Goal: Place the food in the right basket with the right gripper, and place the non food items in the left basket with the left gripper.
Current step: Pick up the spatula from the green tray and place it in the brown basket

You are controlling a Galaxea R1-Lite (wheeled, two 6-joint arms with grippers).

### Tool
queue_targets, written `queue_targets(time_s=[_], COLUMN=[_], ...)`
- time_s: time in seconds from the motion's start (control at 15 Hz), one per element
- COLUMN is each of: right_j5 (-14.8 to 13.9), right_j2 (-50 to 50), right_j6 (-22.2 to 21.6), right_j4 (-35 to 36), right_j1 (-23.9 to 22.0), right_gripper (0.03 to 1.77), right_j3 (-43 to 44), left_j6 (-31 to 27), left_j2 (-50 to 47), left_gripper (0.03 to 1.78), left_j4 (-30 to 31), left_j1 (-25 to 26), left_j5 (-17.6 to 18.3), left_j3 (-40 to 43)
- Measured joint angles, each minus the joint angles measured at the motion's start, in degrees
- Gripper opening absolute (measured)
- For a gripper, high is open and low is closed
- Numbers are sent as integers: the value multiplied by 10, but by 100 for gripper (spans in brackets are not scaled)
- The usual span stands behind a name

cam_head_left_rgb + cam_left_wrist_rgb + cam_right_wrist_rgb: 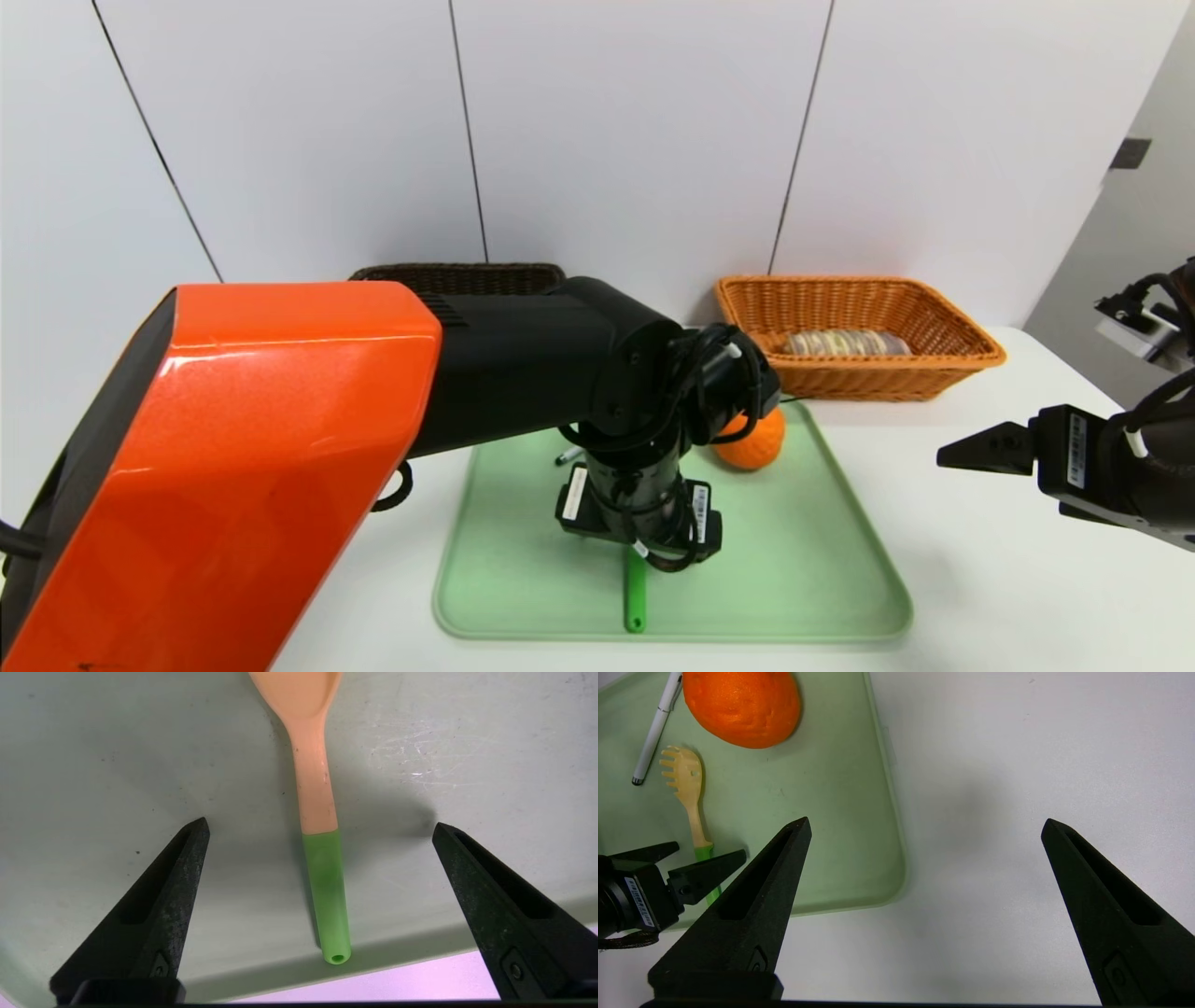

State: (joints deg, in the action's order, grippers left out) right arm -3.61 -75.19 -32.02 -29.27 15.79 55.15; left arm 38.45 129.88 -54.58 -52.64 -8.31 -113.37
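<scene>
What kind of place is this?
Probably a robot test bench: a robot arm reaches over a green tray on a white table, with wicker baskets behind and plain white panels beyond.

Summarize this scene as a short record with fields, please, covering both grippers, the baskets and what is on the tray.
left gripper: open, astride the pasta spoon's handle, not gripping it
right gripper: open and empty, over the white table beside the tray
tray: green; carries the spoon, a white pen and an orange fruit
right basket: orange-tan, holds the striped roll
left basket: dark brown, mostly hidden behind the left arm; contents not visible
</scene>
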Motion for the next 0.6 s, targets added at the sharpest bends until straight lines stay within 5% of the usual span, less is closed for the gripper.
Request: queue_targets(time_s=[0.4,0.47,0.53,0.6], right_j5=[0,0,0,0], right_j2=[6,8,10,13], right_j6=[2,1,1,1], right_j4=[1,1,1,2], right_j1=[1,3,6,10], right_gripper=[171,171,171,171], right_j3=[1,2,2,3], left_j6=[-5,-5,-5,-5], left_j2=[3,4,4,5], left_gripper=[79,58,12,12], left_j4=[-2,-1,-1,-1], left_j1=[-1,-1,-1,-1], left_j5=[0,1,2,2], left_j3=[0,0,0,0])
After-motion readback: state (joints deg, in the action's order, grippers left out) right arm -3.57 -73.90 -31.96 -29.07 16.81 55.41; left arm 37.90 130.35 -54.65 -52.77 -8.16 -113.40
